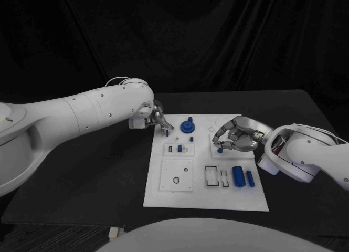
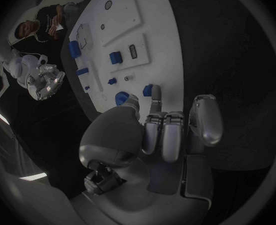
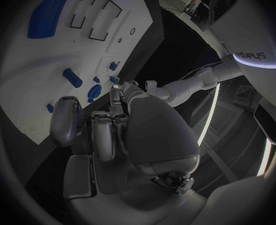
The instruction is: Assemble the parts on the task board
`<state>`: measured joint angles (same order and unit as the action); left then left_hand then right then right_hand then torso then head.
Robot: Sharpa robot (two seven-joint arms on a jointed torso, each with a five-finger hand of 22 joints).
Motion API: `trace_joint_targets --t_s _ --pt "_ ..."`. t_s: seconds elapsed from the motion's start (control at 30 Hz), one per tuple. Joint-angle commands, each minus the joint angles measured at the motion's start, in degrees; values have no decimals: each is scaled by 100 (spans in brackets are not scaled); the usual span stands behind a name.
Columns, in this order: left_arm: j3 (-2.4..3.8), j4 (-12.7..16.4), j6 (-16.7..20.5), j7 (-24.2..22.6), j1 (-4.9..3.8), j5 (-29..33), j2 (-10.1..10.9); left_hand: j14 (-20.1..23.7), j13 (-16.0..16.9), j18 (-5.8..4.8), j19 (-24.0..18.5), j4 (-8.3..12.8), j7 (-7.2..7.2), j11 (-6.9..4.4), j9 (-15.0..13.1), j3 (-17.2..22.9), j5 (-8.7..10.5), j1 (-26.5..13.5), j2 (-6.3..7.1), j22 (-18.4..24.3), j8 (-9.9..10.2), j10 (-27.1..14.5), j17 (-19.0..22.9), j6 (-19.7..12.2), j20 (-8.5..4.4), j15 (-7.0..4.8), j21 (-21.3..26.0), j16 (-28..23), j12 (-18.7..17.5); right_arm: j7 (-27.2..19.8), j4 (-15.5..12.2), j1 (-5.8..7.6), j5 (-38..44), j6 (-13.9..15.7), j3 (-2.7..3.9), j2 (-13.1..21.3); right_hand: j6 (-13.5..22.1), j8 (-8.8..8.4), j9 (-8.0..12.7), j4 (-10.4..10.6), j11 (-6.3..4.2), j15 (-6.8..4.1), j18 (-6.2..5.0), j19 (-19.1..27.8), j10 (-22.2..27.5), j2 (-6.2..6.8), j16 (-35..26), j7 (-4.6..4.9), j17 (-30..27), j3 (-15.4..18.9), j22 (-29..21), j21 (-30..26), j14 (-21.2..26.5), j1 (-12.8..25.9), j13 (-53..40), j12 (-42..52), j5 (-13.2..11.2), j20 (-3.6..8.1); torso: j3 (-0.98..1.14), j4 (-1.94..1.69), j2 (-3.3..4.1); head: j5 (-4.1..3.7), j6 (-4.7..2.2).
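Task board (image 1: 163, 197), a white plate, lies between both hands. Left hand (image 1: 153, 118) hovers at its far corner, fingers curled together, empty, a blue peg (image 2: 148, 90) just beyond its fingertips. Right hand (image 1: 235, 134) hangs over the board, fingers curled, empty. "Sharpa" reads on the robot's body (image 3: 253, 55).

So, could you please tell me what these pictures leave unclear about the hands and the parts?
- Left hand, head view: its own fingers hide whether they touch a part.
- Right hand, head view: curled fingers hide any part beneath.
- Small part, left wrist view: contact with the fingertip is too small to judge.
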<state>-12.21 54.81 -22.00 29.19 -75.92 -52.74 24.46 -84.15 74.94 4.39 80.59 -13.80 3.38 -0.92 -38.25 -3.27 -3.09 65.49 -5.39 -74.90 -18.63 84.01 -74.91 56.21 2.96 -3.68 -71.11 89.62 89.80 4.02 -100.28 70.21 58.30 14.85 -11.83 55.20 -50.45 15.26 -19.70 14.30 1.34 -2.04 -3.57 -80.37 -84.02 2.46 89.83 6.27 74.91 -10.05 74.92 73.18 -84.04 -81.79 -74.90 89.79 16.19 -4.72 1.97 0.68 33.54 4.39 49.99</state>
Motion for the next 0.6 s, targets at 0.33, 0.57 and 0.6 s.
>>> trace_joint_targets --t_s 0.33,0.57,0.6 --pt "6 -126 -88 4 49 9 -59 -585 1506 -27 -48 79 -4 20 -28 33 -1 110 -18 -964 3 599 -1509 22 17 36 38 38 20 20 -14 -15 9 18 2 1 23 33 6 -18 37 38 -39 -27 -598 23 17 3 1509 -24 984 16 -596 -55 -1510 21 34 3 0 2 -2 11 1" --pt "6 -114 -78 -30 57 9 -72 -585 1506 -26 -52 102 -7 17 -37 46 -6 137 -23 -963 -3 599 -1509 30 17 34 45 38 20 18 -9 -15 9 13 2 -5 25 39 12 -26 42 40 -41 -25 -598 25 17 8 1509 -23 982 9 -596 -70 -1510 21 46 2 -1 -1 0 12 1" --pt "6 -115 -80 -34 57 9 -74 -585 1506 -25 -53 120 -9 15 -43 56 -9 157 -25 -962 -7 599 -1509 33 17 33 47 38 20 19 -9 -15 9 12 2 -5 25 39 12 -26 42 40 -41 -25 -598 25 17 8 1509 -23 982 9 -596 -70 -1510 21 46 2 1 -1 1 10 1"
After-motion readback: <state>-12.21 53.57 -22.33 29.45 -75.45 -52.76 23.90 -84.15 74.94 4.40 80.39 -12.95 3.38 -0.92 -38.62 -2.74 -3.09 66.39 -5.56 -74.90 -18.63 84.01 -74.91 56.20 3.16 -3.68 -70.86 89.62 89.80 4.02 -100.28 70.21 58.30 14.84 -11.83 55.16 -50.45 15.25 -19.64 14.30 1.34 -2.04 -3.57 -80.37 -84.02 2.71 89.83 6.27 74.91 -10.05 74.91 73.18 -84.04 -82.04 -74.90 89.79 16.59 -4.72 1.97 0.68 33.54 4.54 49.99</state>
